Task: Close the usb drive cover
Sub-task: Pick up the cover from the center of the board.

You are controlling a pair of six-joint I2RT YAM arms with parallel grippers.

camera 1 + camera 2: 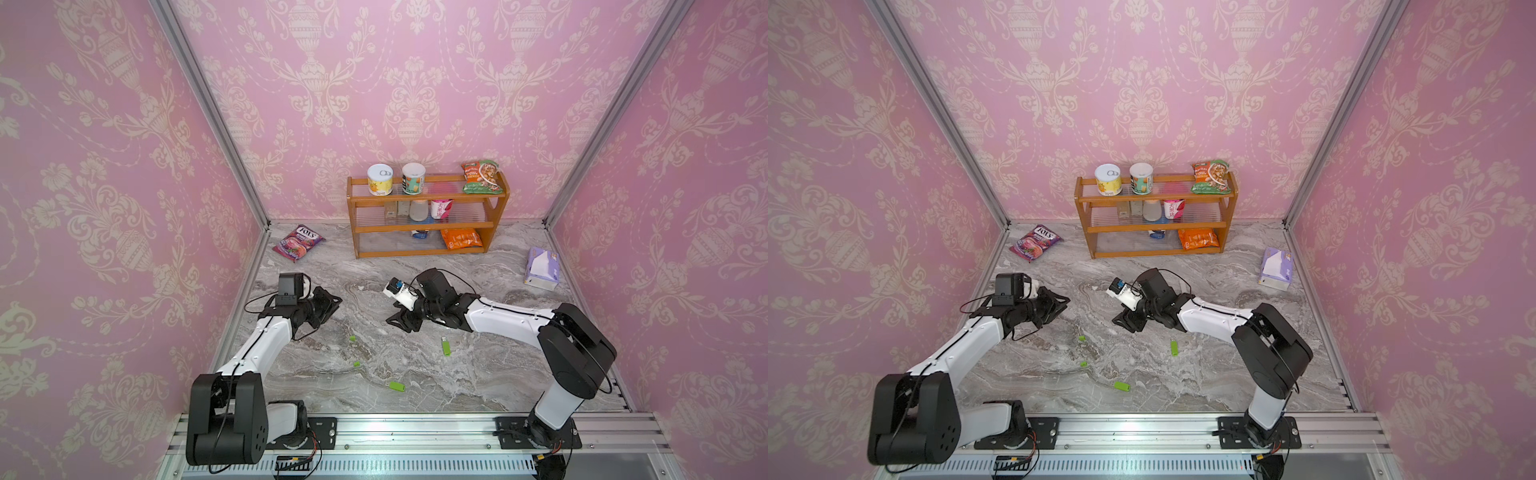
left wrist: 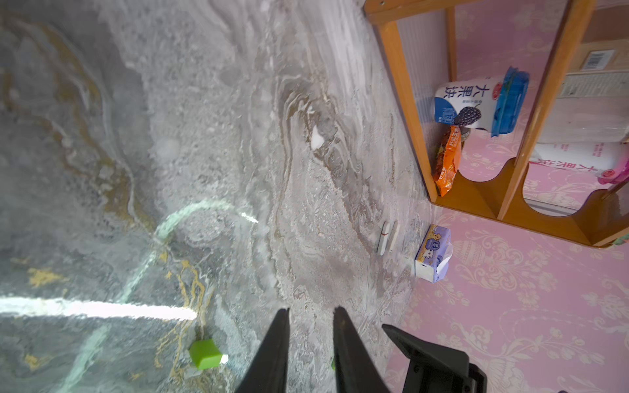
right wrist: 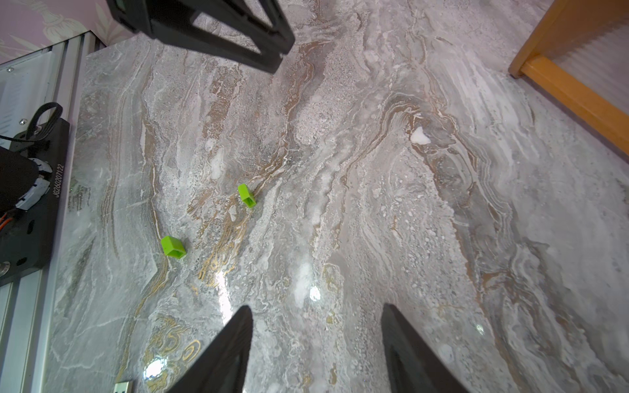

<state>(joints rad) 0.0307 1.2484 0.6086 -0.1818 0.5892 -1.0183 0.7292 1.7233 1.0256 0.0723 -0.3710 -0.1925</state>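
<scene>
1. We see the grey marble desk [image 1: 498, 374] filling the lower middle in both top views.
2. Our left claw [image 2: 312, 309] is narrowly parted and empty; our right claw [image 3: 317, 306] gapes wide, empty.
3. A green plastic usb drive [image 1: 446, 346] lies lower centre, with a second usb drive [image 1: 397, 386] to its lower left.
4. A small green cover [image 1: 353, 338] and another cover [image 1: 356, 363] lie loose, left of them.

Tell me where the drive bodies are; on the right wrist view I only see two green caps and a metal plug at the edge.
Observer: One green drive lies uncapped near the front rail.
Operator: Any other?
Observer: Yes, a second drive lies uncapped beside the right arm, outside your view.
Operator: Left gripper holding anything?
Observer: No, the left gripper stands slightly open and empty.
</scene>
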